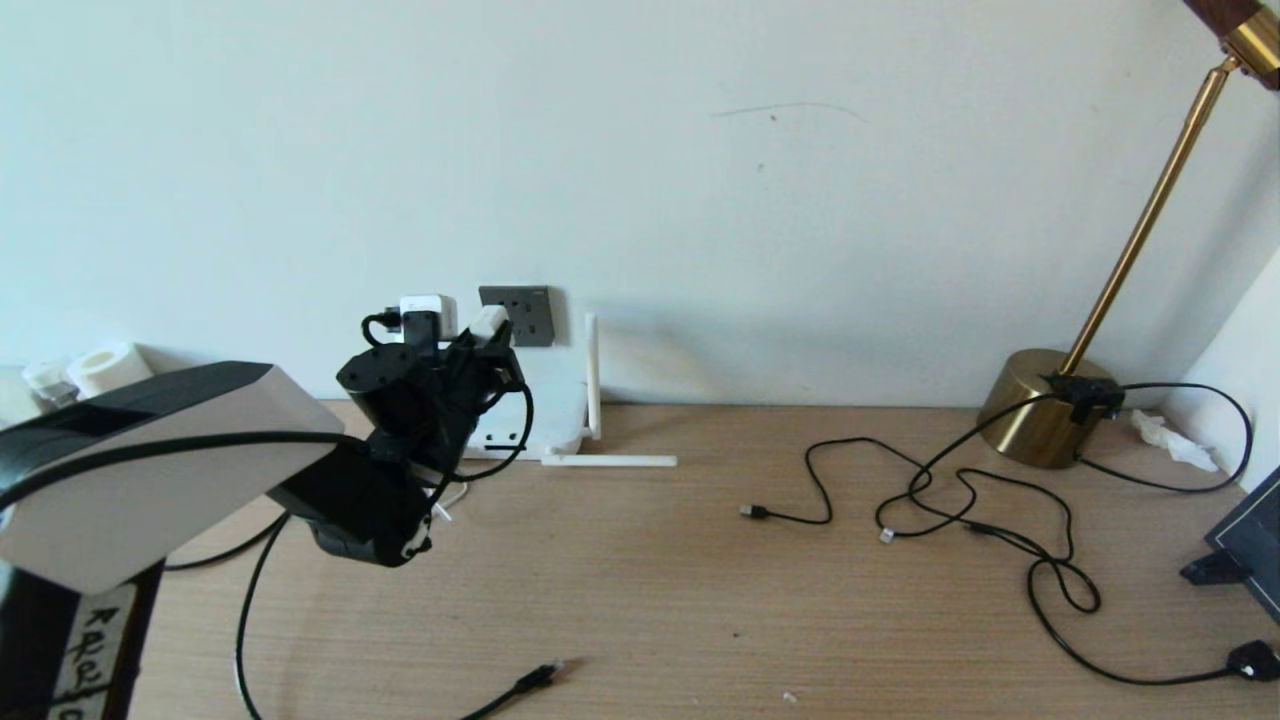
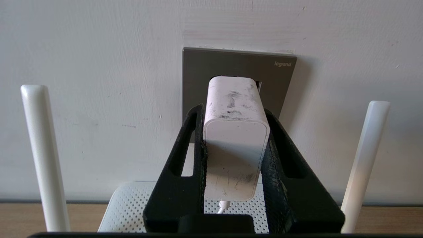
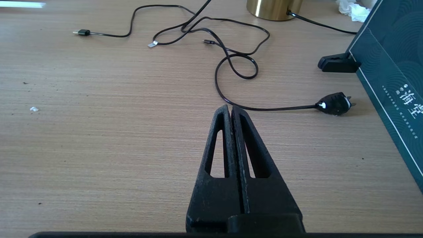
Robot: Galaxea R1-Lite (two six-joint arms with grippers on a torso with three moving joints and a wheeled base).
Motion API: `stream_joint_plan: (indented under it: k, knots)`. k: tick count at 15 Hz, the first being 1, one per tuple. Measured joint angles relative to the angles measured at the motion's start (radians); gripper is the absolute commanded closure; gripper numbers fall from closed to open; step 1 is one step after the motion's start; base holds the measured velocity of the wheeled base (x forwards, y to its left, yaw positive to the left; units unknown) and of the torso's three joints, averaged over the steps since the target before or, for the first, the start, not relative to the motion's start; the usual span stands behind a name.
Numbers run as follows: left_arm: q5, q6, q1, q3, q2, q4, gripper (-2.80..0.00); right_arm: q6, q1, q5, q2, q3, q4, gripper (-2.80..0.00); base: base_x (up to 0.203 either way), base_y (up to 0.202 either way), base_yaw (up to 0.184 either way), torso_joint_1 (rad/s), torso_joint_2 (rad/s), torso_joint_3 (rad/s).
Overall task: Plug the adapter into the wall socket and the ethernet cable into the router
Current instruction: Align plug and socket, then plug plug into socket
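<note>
Against the plain pale wall, the left gripper (image 2: 235,119) clamps the adapter (image 2: 235,138), a scuffed white rounded block, its front end at the matte dark grey wall socket (image 2: 198,69) just ahead, the router (image 2: 129,208) with its perforated white shell below.

Adapter (image 2: 235,138) prongs and wall socket (image 2: 201,71) holes hidden behind the adapter's own body.

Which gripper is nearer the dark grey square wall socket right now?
Left. The left gripper holds the small white cube-shaped adapter right at the dark grey square wall socket, above the flat white router. The right gripper hangs shut over the wooden table, far off.
</note>
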Motion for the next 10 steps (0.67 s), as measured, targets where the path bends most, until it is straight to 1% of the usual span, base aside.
stream_joint_plan:
  k: [6,10]
  knots:
    - [-0.023,0.012,0.001,-0.006,0.011,0.002,0.00,0.000,0.000,0.000,0.000,0.000,0.000,0.00,0.000,0.000,0.000,0.000,0.00,0.000]
    - [-0.025,0.018,0.001,-0.006,0.015,0.004,0.00,0.000,0.000,0.000,0.000,0.000,0.000,0.00,0.000,0.000,0.000,0.000,0.00,0.000]
